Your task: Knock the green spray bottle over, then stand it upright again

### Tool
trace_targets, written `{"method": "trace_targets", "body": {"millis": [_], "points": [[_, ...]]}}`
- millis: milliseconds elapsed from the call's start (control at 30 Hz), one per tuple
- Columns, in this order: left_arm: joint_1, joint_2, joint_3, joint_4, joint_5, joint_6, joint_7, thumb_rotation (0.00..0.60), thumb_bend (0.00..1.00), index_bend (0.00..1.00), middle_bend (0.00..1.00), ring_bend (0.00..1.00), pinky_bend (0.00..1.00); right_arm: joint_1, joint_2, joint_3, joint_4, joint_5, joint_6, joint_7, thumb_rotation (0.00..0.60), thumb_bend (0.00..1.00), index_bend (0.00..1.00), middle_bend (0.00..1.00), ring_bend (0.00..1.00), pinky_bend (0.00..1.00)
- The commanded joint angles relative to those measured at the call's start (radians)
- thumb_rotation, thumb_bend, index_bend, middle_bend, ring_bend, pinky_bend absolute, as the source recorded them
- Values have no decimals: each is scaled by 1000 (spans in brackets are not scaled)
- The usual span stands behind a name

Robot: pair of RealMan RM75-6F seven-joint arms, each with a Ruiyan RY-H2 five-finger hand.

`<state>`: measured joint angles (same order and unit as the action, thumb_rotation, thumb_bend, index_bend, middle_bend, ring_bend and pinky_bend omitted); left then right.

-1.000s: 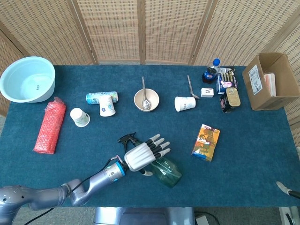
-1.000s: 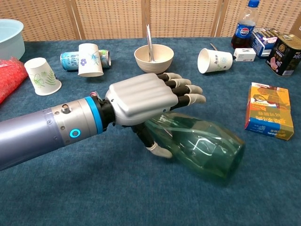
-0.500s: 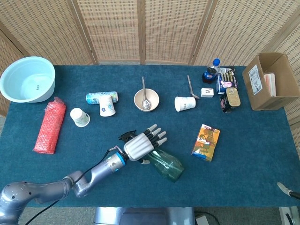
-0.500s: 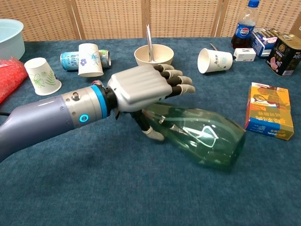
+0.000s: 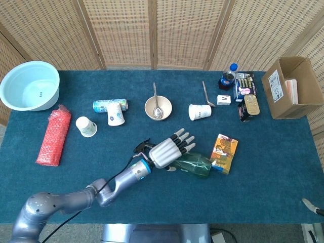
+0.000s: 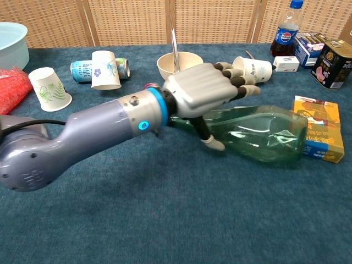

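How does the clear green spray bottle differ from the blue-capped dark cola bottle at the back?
The green spray bottle lies on its side under the left hand; the cola bottle stands upright, untouched. The spray bottle is see-through green with a black trigger; the cola bottle is dark with a blue cap. Both are plastic.

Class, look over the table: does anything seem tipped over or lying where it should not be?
Yes. The green spray bottle lies on its side under the left hand, its base against the yellow box. A paper cup and a can also lie on their sides. No spill is visible.
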<state>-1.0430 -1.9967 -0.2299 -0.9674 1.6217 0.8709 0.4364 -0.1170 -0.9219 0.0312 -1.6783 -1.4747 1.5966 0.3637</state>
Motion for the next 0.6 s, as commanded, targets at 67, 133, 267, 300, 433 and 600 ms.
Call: {"method": "trace_targets", "body": {"millis": [67, 133, 267, 300, 433, 600], "points": [[-15, 4, 0, -14, -7, 12, -1, 333, 172, 0, 0, 0, 0, -7, 2, 0, 4, 2, 7, 10, 600, 147, 0, 0, 0, 40], [-4, 38, 19, -57, 3, 33, -12, 334, 172, 0, 0, 0, 0, -6, 4, 2, 8, 4, 3, 15, 600, 148, 0, 0, 0, 40], [36, 132, 61, -175, 25, 86, -34, 334, 172, 0, 0, 0, 0, 6, 7, 8, 16, 11, -21, 33, 600, 147, 0, 0, 0, 40], [46, 156, 70, -205, 27, 95, -33, 335, 172, 0, 0, 0, 0, 11, 8, 10, 19, 14, -29, 35, 600, 147, 0, 0, 0, 40], [92, 268, 95, -351, 17, 122, -24, 334, 172, 0, 0, 0, 0, 38, 7, 22, 24, 23, -68, 41, 600, 148, 0, 0, 0, 40], [174, 462, 128, -563, -12, 171, -20, 335, 171, 0, 0, 0, 0, 88, 6, 38, 19, 18, -126, 19, 600, 147, 0, 0, 0, 40]]}}
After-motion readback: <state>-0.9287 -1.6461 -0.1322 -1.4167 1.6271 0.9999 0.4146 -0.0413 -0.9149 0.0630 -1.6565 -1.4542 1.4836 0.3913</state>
